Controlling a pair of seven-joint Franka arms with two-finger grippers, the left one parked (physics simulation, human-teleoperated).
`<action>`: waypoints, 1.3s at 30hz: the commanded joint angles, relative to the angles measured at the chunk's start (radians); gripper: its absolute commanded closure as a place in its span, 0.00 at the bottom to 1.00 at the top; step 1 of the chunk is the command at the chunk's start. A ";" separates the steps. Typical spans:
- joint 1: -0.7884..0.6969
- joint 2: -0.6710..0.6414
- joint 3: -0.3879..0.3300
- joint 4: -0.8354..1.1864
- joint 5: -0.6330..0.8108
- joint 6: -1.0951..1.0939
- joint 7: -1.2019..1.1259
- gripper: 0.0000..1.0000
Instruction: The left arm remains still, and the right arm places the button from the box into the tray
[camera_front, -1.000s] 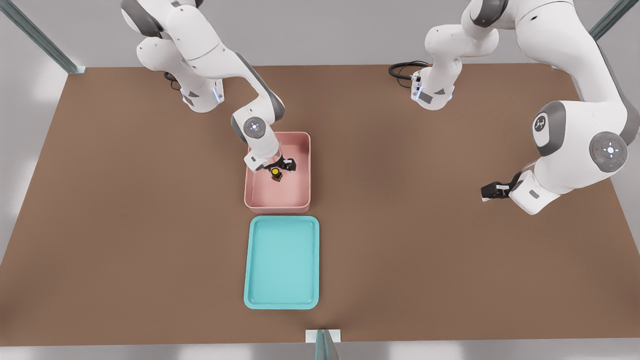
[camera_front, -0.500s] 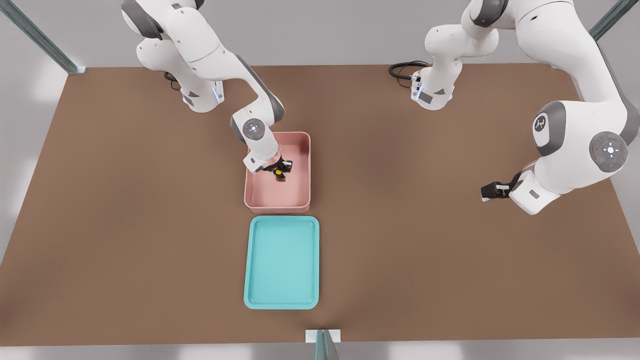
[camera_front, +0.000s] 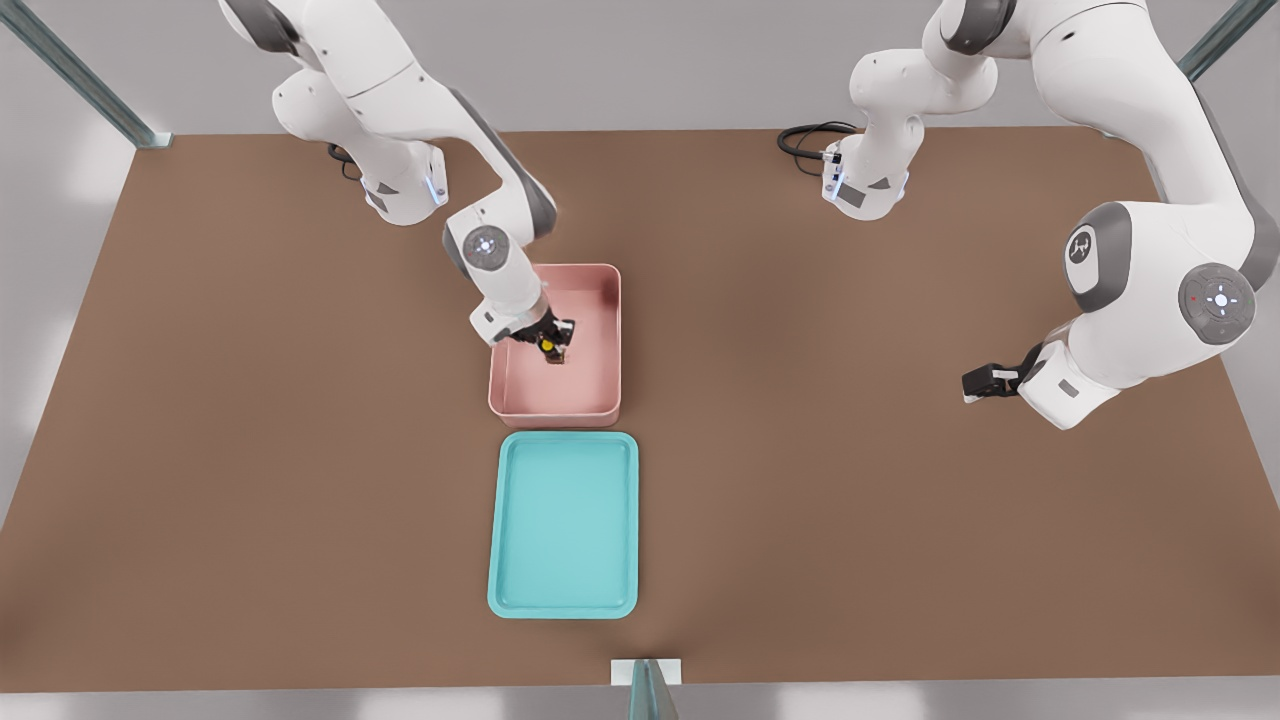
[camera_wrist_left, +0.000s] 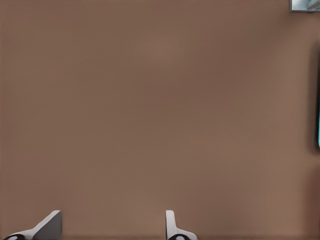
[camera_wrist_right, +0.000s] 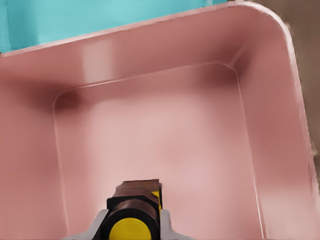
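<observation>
Inside the pink box (camera_front: 600, 390), frame centre, the tool (camera_front: 552, 345) pinches the button (camera_wrist_right: 131, 220); the teal tray (camera_front: 510, 520) lies just below on the table (camera_front: 250, 450).

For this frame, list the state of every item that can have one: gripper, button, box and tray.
gripper: shut on the button, inside the box.
button: held between the fingers, yellow cap visible, over the box floor.
box: upright on the table, holding nothing but the gripped button.
tray: flat on the table beside the box, nothing in it.
</observation>
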 joint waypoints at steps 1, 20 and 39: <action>-0.029 -0.047 -0.001 0.002 0.005 -0.132 -0.134 0.53; -0.723 0.157 0.011 0.514 0.028 -0.572 -1.170 0.56; -0.265 0.508 0.023 0.805 0.073 -0.332 -0.534 0.56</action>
